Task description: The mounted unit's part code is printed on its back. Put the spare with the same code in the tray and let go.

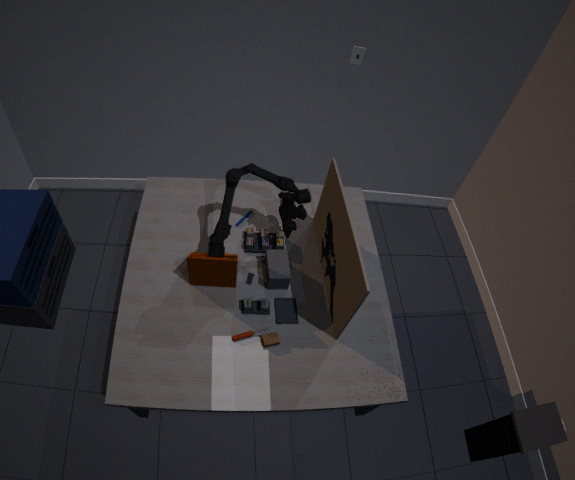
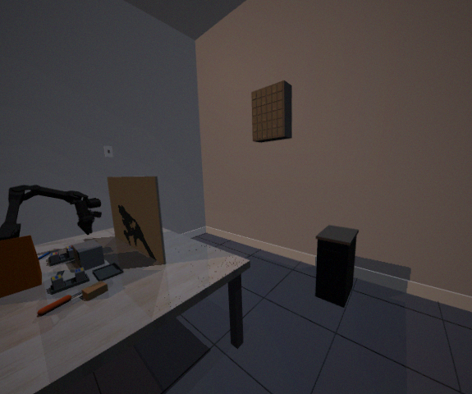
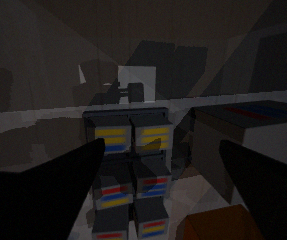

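The grey box-shaped unit (image 1: 278, 268) (image 2: 91, 256) (image 3: 278, 150) stands beside a rack of spares. In the wrist view one dark face shows a red stripe and blue striping; the full code is hard to read. The rack (image 1: 256, 251) holds several grey spares with coloured stripes. A yellow-yellow-blue spare (image 3: 113, 135) and an all-yellow spare (image 3: 153, 135) are in its board-side row; a red-blue-blue spare (image 3: 153, 182) sits behind the latter. The open, empty gripper (image 1: 288, 235) (image 2: 88, 232) (image 3: 162, 144) hangs above that row's end. The dark tray (image 1: 285, 311) (image 2: 107, 272) is empty.
A tall brown board (image 1: 349, 268) (image 2: 142, 194) stands beside the unit. A smaller rack with two striped blocks (image 1: 254, 306) sits beside the tray. An orange box (image 1: 212, 271) is near the arm base. An orange-handled tool (image 1: 242, 335), wooden block (image 1: 270, 339) and blue pen (image 1: 244, 218) lie around.
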Robot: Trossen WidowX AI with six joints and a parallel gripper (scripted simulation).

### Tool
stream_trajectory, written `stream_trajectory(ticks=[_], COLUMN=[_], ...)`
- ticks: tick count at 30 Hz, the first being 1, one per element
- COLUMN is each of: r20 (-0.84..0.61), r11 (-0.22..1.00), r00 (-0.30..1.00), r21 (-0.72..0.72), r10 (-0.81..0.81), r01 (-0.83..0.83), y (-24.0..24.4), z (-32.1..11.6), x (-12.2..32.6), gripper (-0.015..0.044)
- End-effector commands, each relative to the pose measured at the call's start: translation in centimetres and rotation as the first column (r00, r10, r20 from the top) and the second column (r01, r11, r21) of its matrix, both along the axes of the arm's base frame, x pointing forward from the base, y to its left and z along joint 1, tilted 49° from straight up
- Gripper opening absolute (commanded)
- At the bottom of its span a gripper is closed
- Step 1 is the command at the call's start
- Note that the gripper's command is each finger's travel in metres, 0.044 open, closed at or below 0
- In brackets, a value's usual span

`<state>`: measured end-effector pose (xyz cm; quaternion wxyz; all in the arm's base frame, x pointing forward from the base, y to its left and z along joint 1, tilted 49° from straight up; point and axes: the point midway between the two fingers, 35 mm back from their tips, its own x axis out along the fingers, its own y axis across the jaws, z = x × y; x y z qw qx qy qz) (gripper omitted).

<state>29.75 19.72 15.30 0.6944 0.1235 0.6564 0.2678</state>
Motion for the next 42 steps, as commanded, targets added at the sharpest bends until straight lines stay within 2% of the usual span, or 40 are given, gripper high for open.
stream_trajectory(ticks=[1,11,13,36,39,42], r20=[-0.060,-0.091,-0.086,-0.076,0.069,0.255], r11=[0.998,0.965,0.960,0.959,0.935,0.872], r00=[0.997,0.992,0.993,0.993,0.974,0.893], r21=[0.038,0.257,0.276,0.277,0.272,0.233], r10=[0.046,0.083,0.080,0.089,0.216,0.372], r01=[-0.044,-0.057,-0.053,-0.065,-0.227,-0.430], y=[-5.1,-16.7,-17.6,-17.5,-15.3,-12.7], z=[-2.4,-7.4,-7.8,-7.7,-5.9,-4.0], x=[3.7,7.8,8.0,7.9,6.3,3.9], gripper=[0.0440,0.0440,0.0440,0.0440,0.0440,0.0440])
